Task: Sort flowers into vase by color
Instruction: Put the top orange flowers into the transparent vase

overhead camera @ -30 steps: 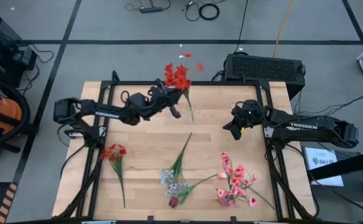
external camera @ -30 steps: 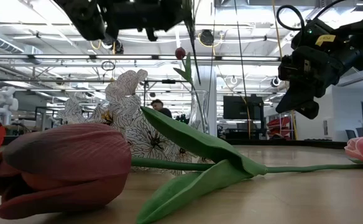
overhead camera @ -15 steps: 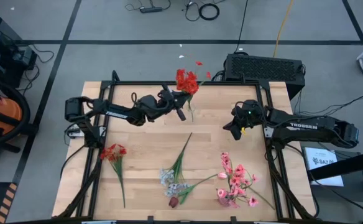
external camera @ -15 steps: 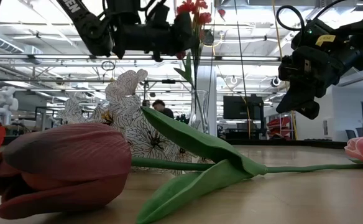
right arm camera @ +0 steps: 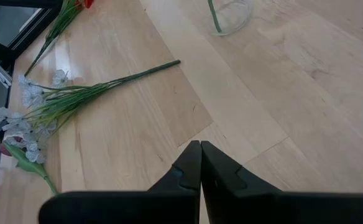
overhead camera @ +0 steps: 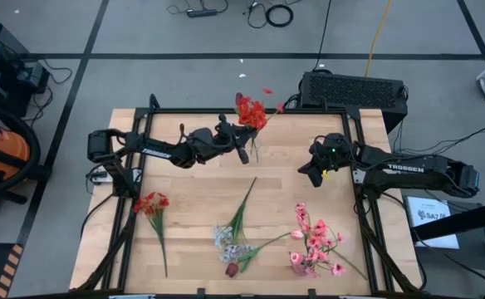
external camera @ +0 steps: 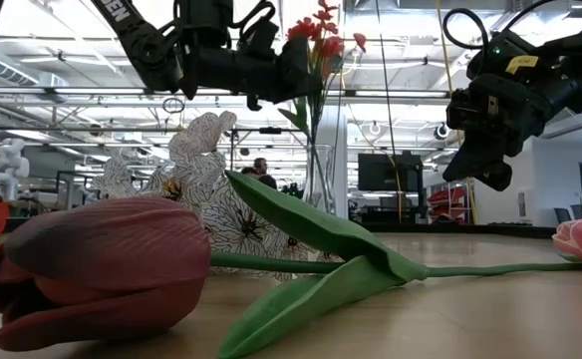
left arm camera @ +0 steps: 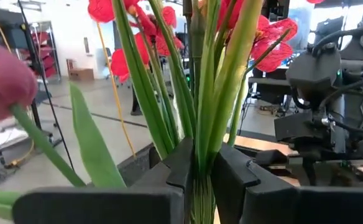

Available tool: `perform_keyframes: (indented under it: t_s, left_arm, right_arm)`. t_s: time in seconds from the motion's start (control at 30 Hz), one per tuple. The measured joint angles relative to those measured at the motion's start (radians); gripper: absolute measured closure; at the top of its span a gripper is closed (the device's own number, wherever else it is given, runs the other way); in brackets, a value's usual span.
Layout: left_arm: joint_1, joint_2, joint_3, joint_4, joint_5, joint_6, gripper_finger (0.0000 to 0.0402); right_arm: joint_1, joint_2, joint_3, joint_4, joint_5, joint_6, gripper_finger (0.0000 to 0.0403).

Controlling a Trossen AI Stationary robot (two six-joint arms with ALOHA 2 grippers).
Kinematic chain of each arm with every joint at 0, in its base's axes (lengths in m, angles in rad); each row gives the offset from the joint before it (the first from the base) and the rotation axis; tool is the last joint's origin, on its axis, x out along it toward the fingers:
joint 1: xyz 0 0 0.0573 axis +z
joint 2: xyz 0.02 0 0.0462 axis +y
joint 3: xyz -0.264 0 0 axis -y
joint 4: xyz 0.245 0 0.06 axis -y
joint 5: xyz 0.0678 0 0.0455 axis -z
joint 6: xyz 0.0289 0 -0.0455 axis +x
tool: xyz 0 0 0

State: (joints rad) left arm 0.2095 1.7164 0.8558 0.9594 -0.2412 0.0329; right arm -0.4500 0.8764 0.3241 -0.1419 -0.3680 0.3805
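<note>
A clear glass vase (overhead camera: 254, 153) (external camera: 321, 184) stands at the table's far middle. A dark maroon tulip bud (left arm camera: 1, 81) on a green stem shows beside it. My left gripper (overhead camera: 242, 149) (external camera: 299, 75) reaches level from the table's left and is shut on a red flower sprig (overhead camera: 252, 112) above the vase. My right gripper (overhead camera: 306, 176) (right arm camera: 200, 152) hangs shut over the table's right half and holds nothing. More flowers lie flat on the near half: a red sprig (overhead camera: 153, 206), a white-grey spray (overhead camera: 232, 236), a maroon tulip (external camera: 102, 259) and pink blossoms (overhead camera: 313, 243). My left gripper pinches the red sprig's bundle of green stems (left arm camera: 204, 149) between its two fingers (left arm camera: 180, 163), a little below the blooms. The fingers come level from the table's left and lie across the stems. The sprig stands nearly upright, its lower stems (external camera: 314, 135) reaching down into the vase.
A black box (overhead camera: 355, 90) sits just beyond the table's far edge. Bare wood (overhead camera: 193, 187) lies between the vase and the flowers on the near half. Black frame rails (overhead camera: 134, 166) run along the table's sides.
My left gripper has gone down and toward the table's right edge with the red sprig, tipping toward level. The sprig has come from a slant above the vase to nearly upright, with its stems lowered into the vase.
</note>
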Motion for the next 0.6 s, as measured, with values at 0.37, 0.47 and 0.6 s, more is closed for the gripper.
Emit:
perform_keyframes:
  t_s: [0.37,0.47,0.6]
  left_arm:
    - [0.005,0.000,0.000,-0.163,0.013,-0.080,0.0350]
    - [0.005,0.000,0.000,-0.162,0.027,-0.081,0.0350]
    - [0.005,-0.001,0.000,-0.172,0.032,-0.116,0.0349]
  right_arm:
    - [0.000,0.000,0.000,0.000,0.000,0.000,0.0403]
    - [0.000,0.000,0.000,0.001,0.000,0.000,0.0403]
    - [0.000,0.000,0.000,0.000,0.000,0.001,0.0403]
